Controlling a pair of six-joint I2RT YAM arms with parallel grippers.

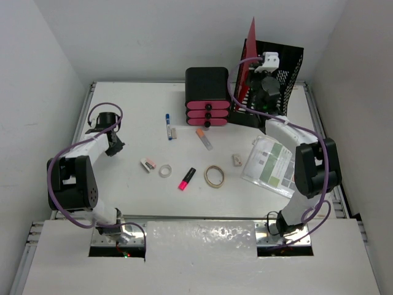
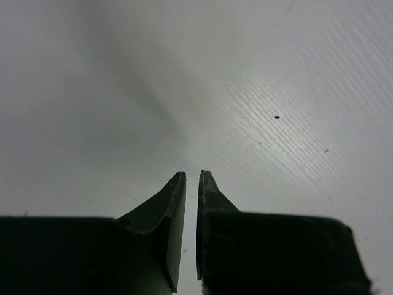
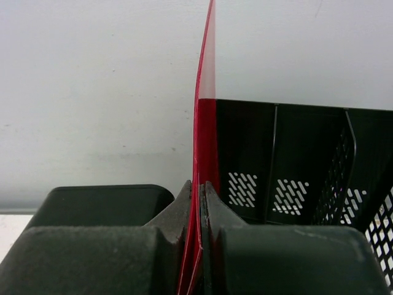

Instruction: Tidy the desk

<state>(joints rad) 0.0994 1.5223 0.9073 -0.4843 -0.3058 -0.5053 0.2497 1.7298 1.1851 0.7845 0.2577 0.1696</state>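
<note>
The desk (image 1: 123, 190) is plain white. At twelve o'clock the drawer box (image 1: 207, 80) is black with three pink fronts, each with a black knob. At one o'clock the rack (image 1: 288, 61) is black, its walls a mesh of small holes. The sheet (image 1: 250, 46) there is bright red, paler against the white wall and deeper against the rack. The marker (image 1: 167, 125) at eleven o'clock is blue and white. The highlighter (image 1: 186, 179) at six o'clock is pink with a black end. The tape roll (image 1: 165, 171) at seven o'clock is whitish. The rubber bands (image 1: 214, 176) at five o'clock are tan. The leaflet (image 1: 270, 165) at four o'clock is white with green blocks. The cables (image 1: 49, 181) are purple.
</note>
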